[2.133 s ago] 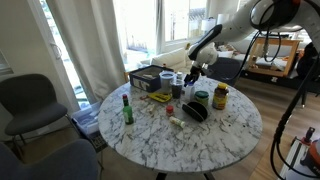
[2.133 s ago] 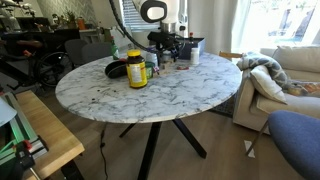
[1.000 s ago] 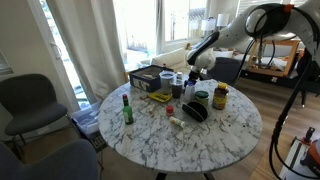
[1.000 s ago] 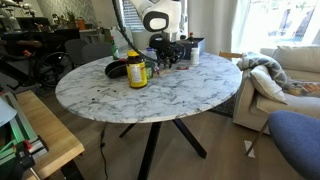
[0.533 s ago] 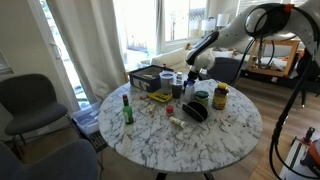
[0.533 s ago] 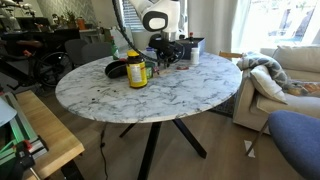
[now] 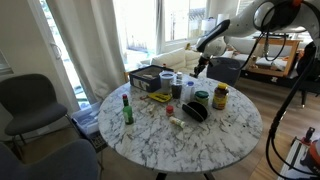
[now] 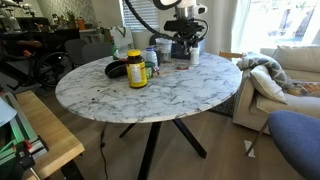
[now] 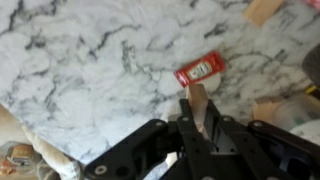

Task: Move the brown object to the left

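On the table (image 7: 160, 140) a bottle (image 7: 127, 108) stands in front of a box (image 7: 150, 77), well apart from a jar (image 7: 220, 96) (the gripper (image 7: 199, 66) hangs above the far side).

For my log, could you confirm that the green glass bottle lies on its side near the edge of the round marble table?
Not quite: the green glass bottle stands upright, not on its side, near the edge of the round marble table, as an exterior view shows.

In both exterior views we face the table (image 7: 215, 138) (image 8: 170, 90) from mid distance, on differing sides. Our wrist view looks down past the fingers (image 9: 186, 120), close above the same tabletop.
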You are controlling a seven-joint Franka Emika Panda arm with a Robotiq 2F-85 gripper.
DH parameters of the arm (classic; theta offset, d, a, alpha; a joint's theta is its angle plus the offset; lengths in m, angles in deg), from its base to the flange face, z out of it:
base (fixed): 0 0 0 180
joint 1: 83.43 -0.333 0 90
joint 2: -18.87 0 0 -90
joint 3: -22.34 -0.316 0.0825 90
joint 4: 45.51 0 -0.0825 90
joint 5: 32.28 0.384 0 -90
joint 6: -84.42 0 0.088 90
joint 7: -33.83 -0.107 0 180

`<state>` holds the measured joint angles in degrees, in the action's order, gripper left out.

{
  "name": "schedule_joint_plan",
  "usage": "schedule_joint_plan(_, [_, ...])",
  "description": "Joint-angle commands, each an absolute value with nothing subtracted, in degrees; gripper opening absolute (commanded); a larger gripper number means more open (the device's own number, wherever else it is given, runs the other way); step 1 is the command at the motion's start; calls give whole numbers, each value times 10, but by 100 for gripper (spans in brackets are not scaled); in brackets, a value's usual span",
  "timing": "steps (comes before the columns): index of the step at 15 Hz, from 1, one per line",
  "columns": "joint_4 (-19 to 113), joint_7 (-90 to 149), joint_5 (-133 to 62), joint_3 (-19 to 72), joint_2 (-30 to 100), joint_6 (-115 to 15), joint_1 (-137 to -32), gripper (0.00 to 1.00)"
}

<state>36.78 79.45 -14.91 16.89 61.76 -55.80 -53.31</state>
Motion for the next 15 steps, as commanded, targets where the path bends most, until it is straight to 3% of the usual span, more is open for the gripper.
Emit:
schedule_joint_plan(1, [354,882,-71,102,563,-503,-487,4])
schedule_joint_plan(6, [387,986,-39,99,446,-421,-519,4])
schedule_joint_plan(15, [635,1195,50,122,284,-376,-653,4])
